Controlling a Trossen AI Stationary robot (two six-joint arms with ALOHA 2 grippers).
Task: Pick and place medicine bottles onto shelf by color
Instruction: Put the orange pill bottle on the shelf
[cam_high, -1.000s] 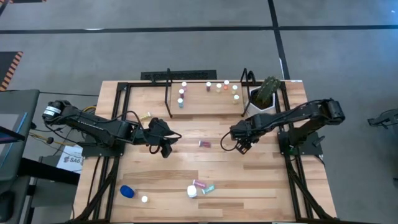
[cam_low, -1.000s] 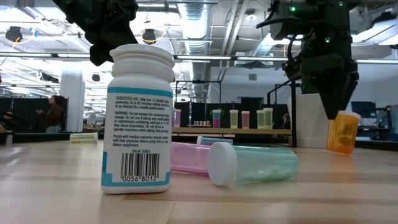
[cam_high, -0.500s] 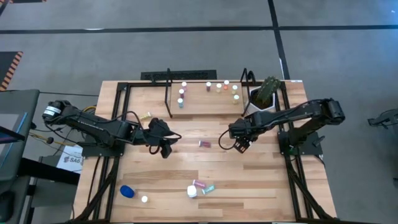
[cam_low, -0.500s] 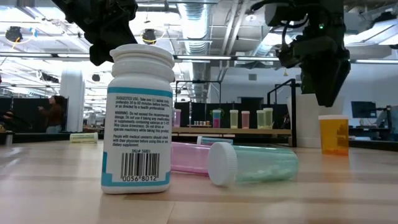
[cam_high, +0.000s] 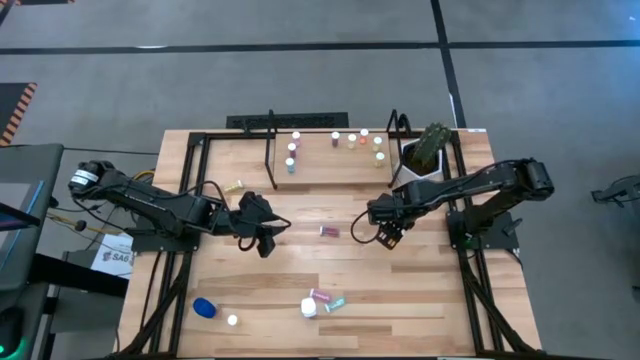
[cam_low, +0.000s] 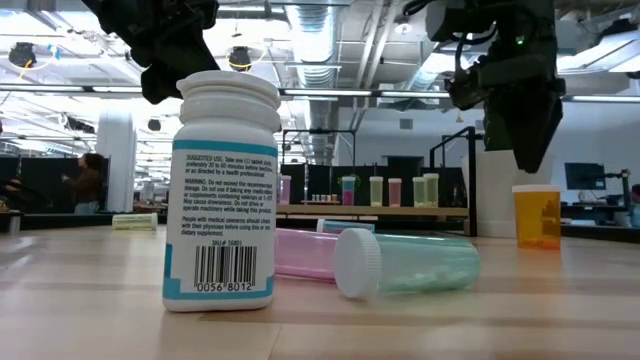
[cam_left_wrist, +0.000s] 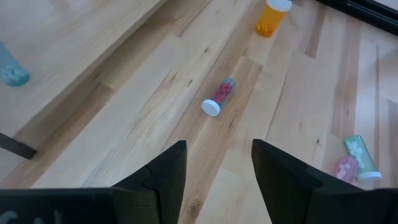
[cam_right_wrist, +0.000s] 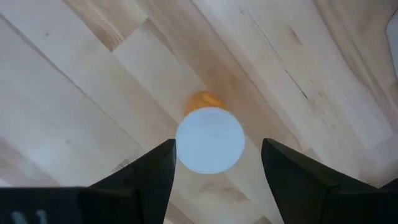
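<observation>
Fingers of our right gripper (cam_right_wrist: 211, 174) stand spread wide with nothing pinched, pointing straight down; between them in the right wrist view sits the white cap of an orange bottle (cam_right_wrist: 210, 138), seen end-on, so its long axis is vertical and runs along our approach line. In the low view that orange bottle (cam_low: 537, 216) stands upright on the counter (cam_low: 420, 310), and the right gripper (cam_low: 527, 150) hangs above and just to one side of it, tips clear of the cap, not touching. We judge the coming move as a straight drop so the fingers straddle the body below the cap, then a close; the cap looks a bit off centre toward one finger, so a small sideways trim may be needed first. From above, the right gripper (cam_high: 388, 235) is mid-counter, near a pink bottle (cam_high: 329, 231) lying on its side, and the shelf (cam_high: 330, 170) with its upright bottles lies beyond, toward the far edge. Our left gripper (cam_high: 264, 238) waits on the other side of the pink bottle, fingers (cam_left_wrist: 163, 174) part-spread and empty, well apart from the orange one, so the right arm is plainly nearer. More bottles lie near the front edge, including a big white bottle (cam_low: 222, 190).
</observation>
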